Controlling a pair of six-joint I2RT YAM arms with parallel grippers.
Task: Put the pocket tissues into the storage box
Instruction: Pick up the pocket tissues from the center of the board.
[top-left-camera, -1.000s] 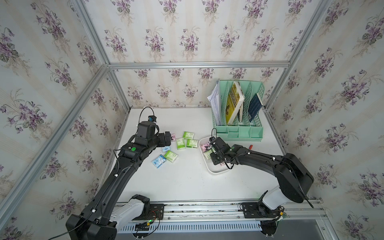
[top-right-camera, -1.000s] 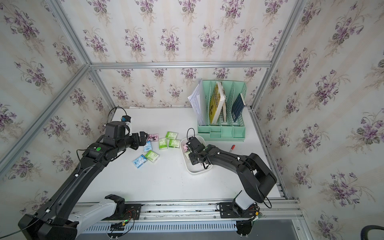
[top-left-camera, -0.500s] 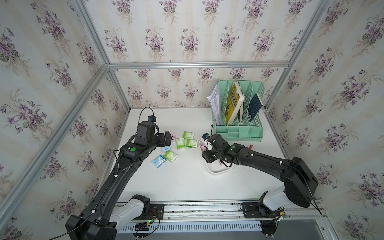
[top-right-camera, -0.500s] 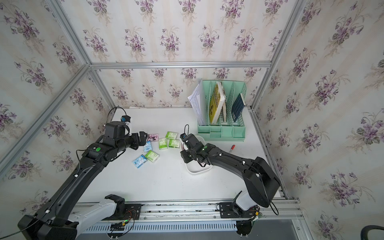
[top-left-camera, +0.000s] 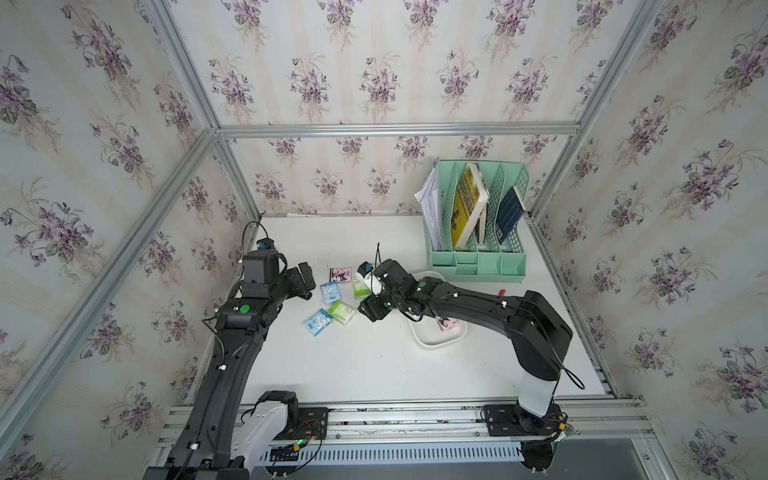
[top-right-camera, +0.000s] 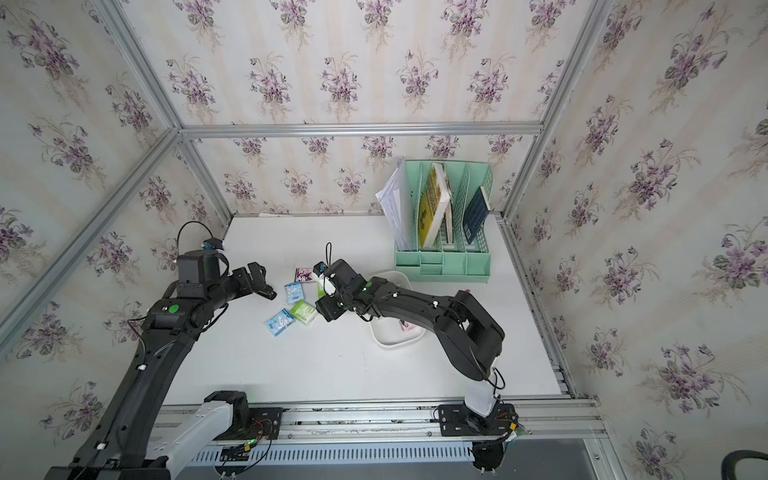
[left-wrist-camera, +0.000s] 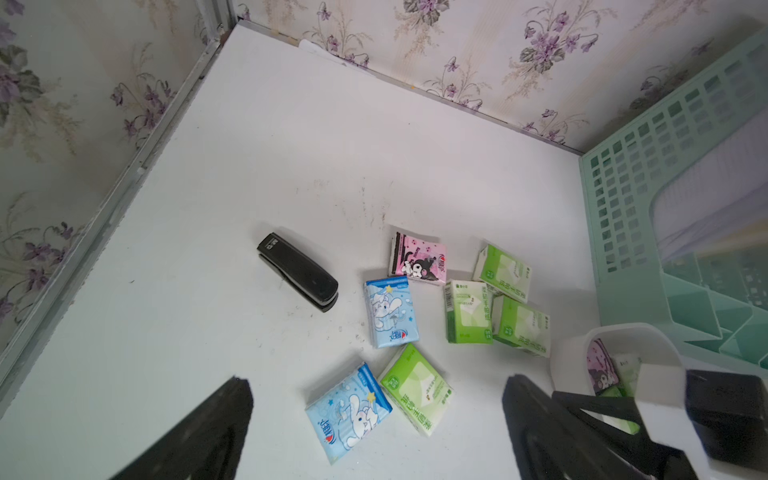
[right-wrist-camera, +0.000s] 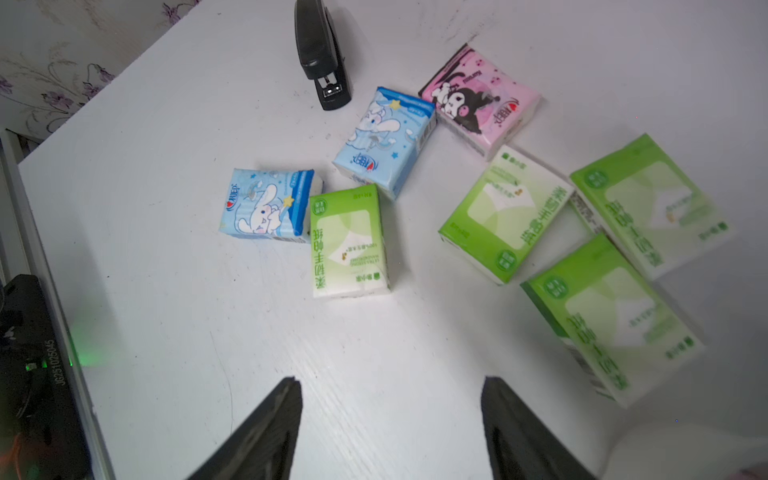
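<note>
**Seven packs loose on the table, both grippers empty**

Toward the table's (top-left-camera: 374, 374) left edge: left gripper (top-left-camera: 305, 279), fingers (left-wrist-camera: 208, 428) spread wide, nothing between them. Near it, a black stapler (left-wrist-camera: 299, 272). Around the middle, pocket tissues lying flat: a pink pack (left-wrist-camera: 417, 259), two light blue packs (left-wrist-camera: 390, 311), four green packs (left-wrist-camera: 467, 311), some touching. Above the surface beside the green ones: right gripper (right-wrist-camera: 390, 382), fingers (right-wrist-camera: 266, 428) apart, holding nothing. Right of the cluster, partly under the right arm (top-left-camera: 478, 301): the storage box (top-left-camera: 432, 344), with another pink pack (left-wrist-camera: 598, 365) and something green inside. At the far right corner: a mint file organizer (top-left-camera: 478, 262) with books and papers
</note>
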